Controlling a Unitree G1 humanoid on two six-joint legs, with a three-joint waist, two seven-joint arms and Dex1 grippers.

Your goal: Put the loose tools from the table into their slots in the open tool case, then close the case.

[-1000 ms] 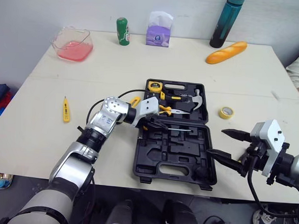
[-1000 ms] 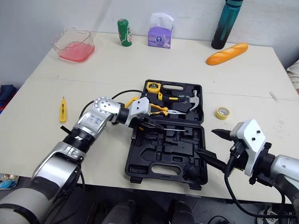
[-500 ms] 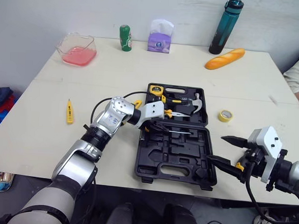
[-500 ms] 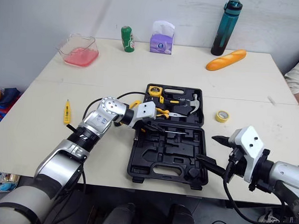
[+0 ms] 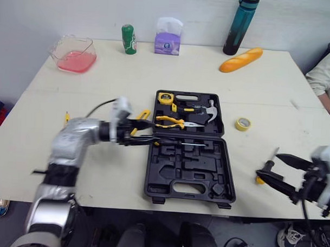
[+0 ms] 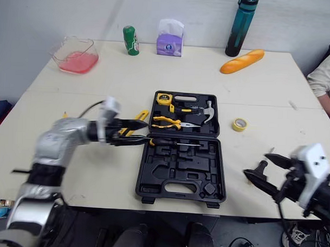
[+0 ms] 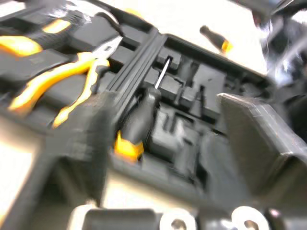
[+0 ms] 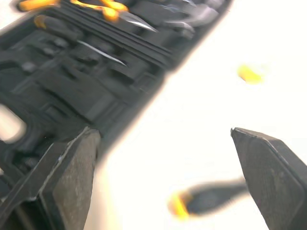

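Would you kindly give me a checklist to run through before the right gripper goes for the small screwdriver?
1. Right gripper open: ok.
2. Small screwdriver lying free on the table, below its fingers: ok.
3. Tool case open: ok.
4. Left gripper open: ok.
5. Long screwdriver seated in its slot: ok.
6. Tape roll stowed: not ok, on the table.
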